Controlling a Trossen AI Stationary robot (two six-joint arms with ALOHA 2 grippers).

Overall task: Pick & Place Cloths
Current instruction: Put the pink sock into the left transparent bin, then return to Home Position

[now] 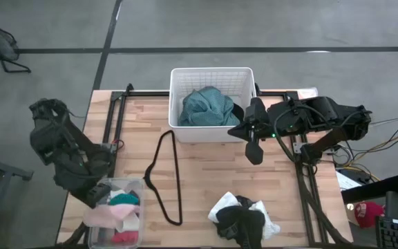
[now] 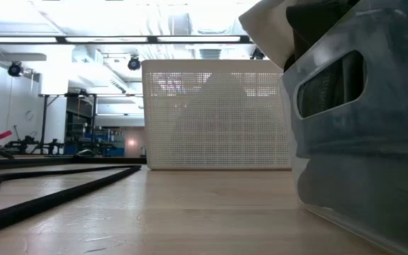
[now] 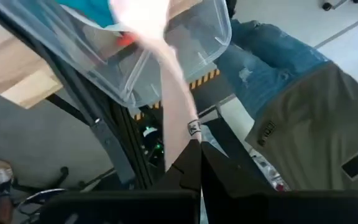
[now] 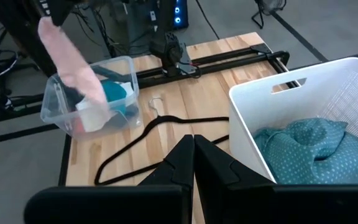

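A clear plastic bin [image 1: 138, 185] at the table's near left holds pink, teal and white cloths [image 1: 121, 202]. My left gripper [image 1: 97, 196] hangs at its left side, shut on a pink cloth [image 4: 67, 53]. A white slotted basket [image 1: 211, 75] at the far middle holds a teal garment [image 1: 207, 107]. More black and white cloths [image 1: 244, 218] lie piled on the table's near middle. My right gripper [image 1: 254, 153] is shut and empty, hovering over the table just right of the basket's near corner. My left gripper pinches one end of the pink cloth [image 3: 188, 138] between its two fingers. The cloth runs as a narrow strip from the fingers toward the bin. In the right wrist view it hangs slanting below the gripper, its lower end [image 4: 97, 93] in the bin.
A black clothes hanger [image 1: 164, 176] lies on the wood between bin and basket. Black frame rails [image 1: 306, 187] run along the table's left and right sides. A person in jeans [image 3: 260, 62] stands beside the table's near left corner.
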